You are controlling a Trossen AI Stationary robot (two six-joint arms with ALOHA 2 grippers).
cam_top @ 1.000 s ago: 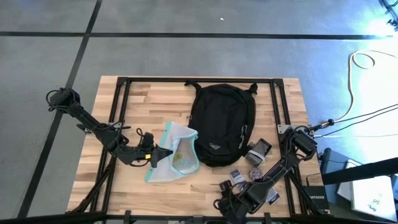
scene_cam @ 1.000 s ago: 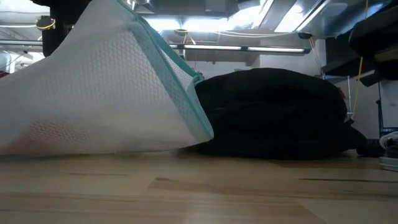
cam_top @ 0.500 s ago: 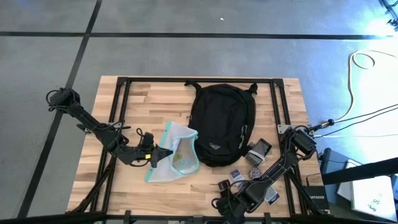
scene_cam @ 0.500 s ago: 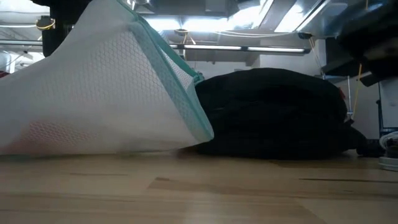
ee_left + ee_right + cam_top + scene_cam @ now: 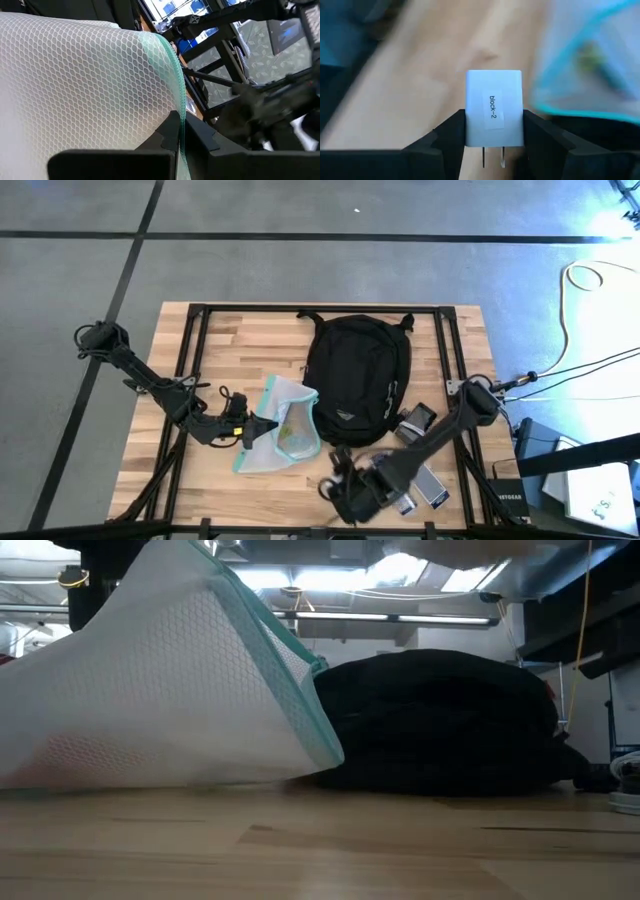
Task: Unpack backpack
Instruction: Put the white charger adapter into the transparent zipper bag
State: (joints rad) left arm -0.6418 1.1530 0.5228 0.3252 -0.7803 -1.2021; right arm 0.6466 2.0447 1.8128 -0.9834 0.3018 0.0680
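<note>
The black backpack (image 5: 355, 375) lies flat on the table's far middle, also in the low view (image 5: 440, 725). Left of it, a clear mesh pouch with a teal edge (image 5: 285, 430) stands propped up, with my left gripper (image 5: 256, 426) shut on it. My right gripper (image 5: 335, 483) hangs over the near middle of the table, shut on a small white charger block (image 5: 494, 107) labelled "block-2". The pouch (image 5: 590, 60) shows beyond the block. My left gripper pinches the pouch's teal-bound edge (image 5: 178, 112) between its two fingers, coming nearly level from the table's left. The mesh (image 5: 85, 90) hangs down from the hold, and the pouch's lower part rests on the table. My right gripper pinches the white block's two opposite sides (image 5: 468, 120) between its fingers (image 5: 445, 135), slanting down from above. The block's two metal prongs (image 5: 492, 156) point back toward the wrist. The block is lifted clear of the table.
Several small devices and cards (image 5: 415, 422) lie on the table's near right, beside the backpack and under my right arm. Black frame rails (image 5: 190, 350) run along the table's edges. Bare wood (image 5: 240, 350) shows at the far left.
My right gripper has risen and swung toward the table's left along the near edge, away from the small devices and toward the pouch, rolling a little. It has carried the white block clear of the table.
</note>
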